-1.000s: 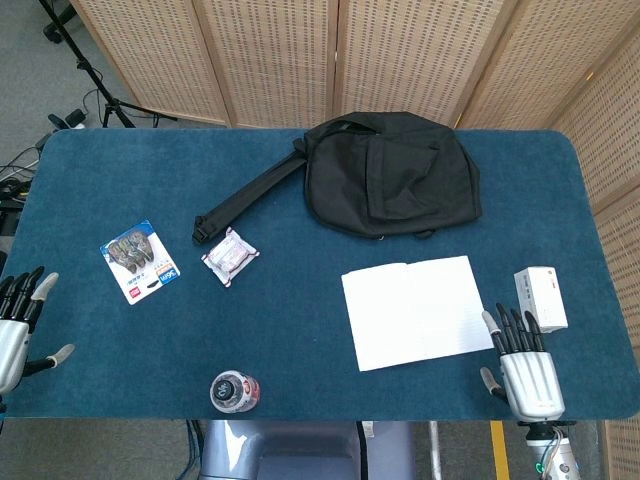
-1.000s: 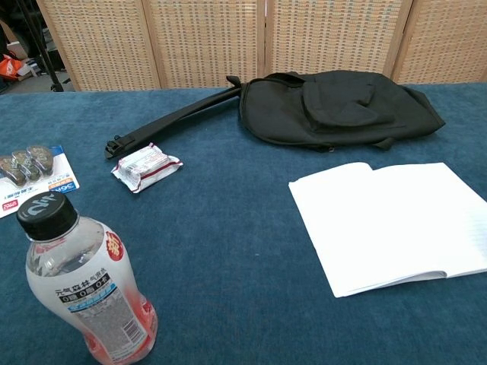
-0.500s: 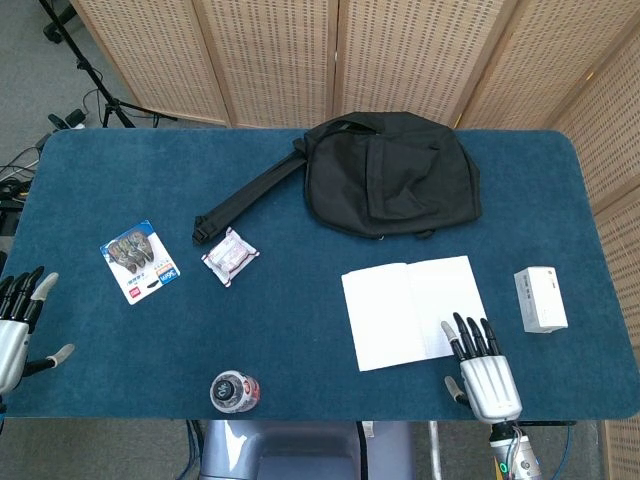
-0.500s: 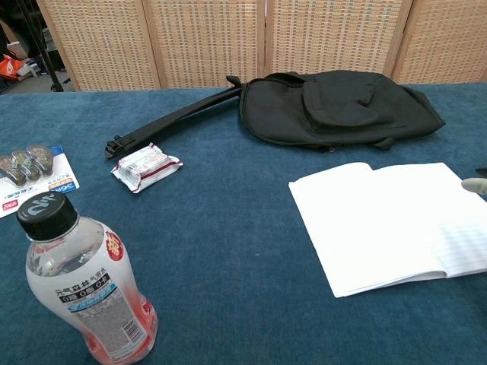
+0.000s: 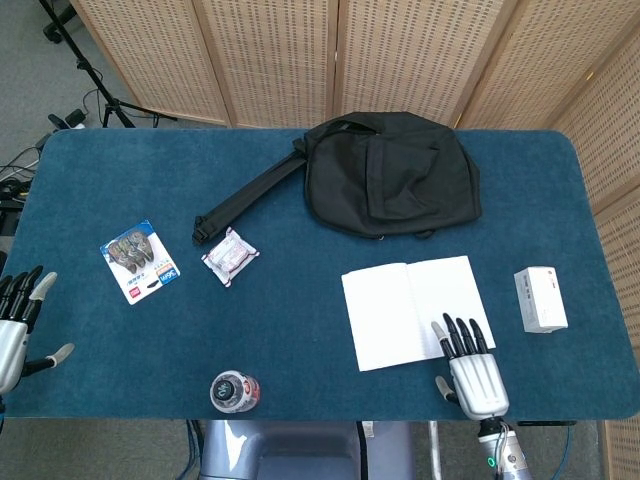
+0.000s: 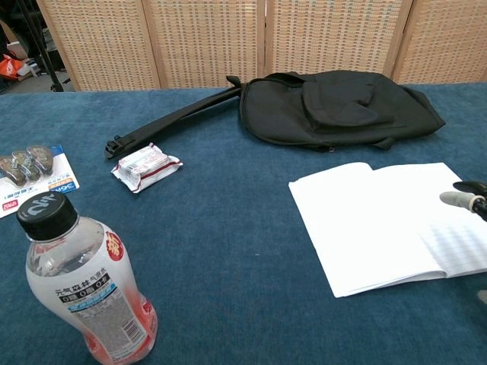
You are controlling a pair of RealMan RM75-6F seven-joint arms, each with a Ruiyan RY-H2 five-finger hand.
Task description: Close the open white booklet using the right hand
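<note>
Our right hand [image 5: 473,375] has slid leftward along the near edge of the desk [image 5: 300,320]: a second ago it lay out beside the small white box [image 5: 540,298], and now it sits at the booklet's near right corner, its fingers [image 5: 459,338] released, straight and spread, their tips overlapping the lined right page. In the chest view only a couple of fingertips [image 6: 455,199] show at the right border, above that page. We judge this puts us in place to catch the outer edge of the right page and fold it over to the left, but nothing is lifted yet.

Our left hand [image 5: 14,325] has stayed at the desk's near left edge, fingers apart and holding nothing.

The white booklet [image 5: 412,311] lies open and flat on the near right part of the desk, spine running near to far, left page blank, right page faintly ruled. Its pages look thin and limp, so we expect the edge may be hard to get under.

Beyond it, close by, sits the black bag [image 5: 390,175].
</note>
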